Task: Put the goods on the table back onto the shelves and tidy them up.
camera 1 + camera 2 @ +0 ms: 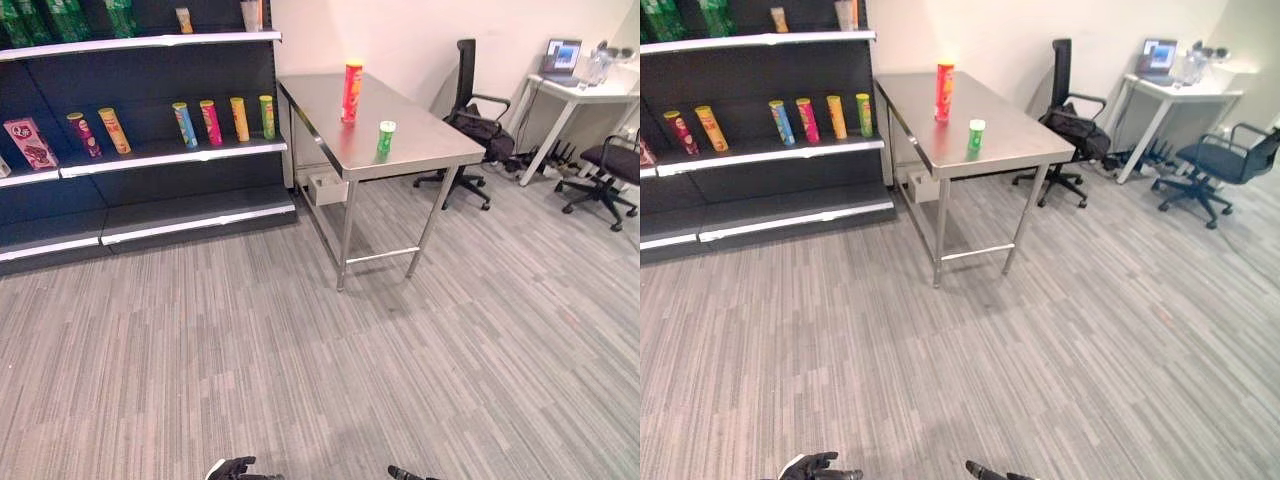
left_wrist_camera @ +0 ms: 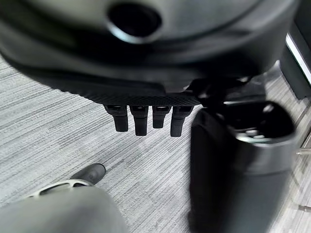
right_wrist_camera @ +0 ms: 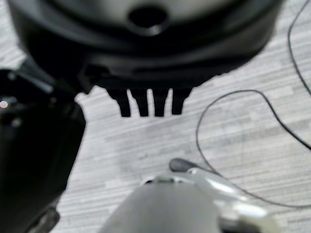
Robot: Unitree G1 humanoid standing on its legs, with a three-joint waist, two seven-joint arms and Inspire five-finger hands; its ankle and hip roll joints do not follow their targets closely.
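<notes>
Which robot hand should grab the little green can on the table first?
Probably the right hand: the green can stands near the table's front edge, right of centre. The left hand hangs nearer the shelf side. Both are open and far away.

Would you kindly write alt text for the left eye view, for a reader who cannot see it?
A steel table holds a tall red can and a short green can, standing apart, beside a dark shelf unit with upright cans in a row. Grey carpet fills the foreground, where the left hand and right hand show at the bottom edge.
</notes>
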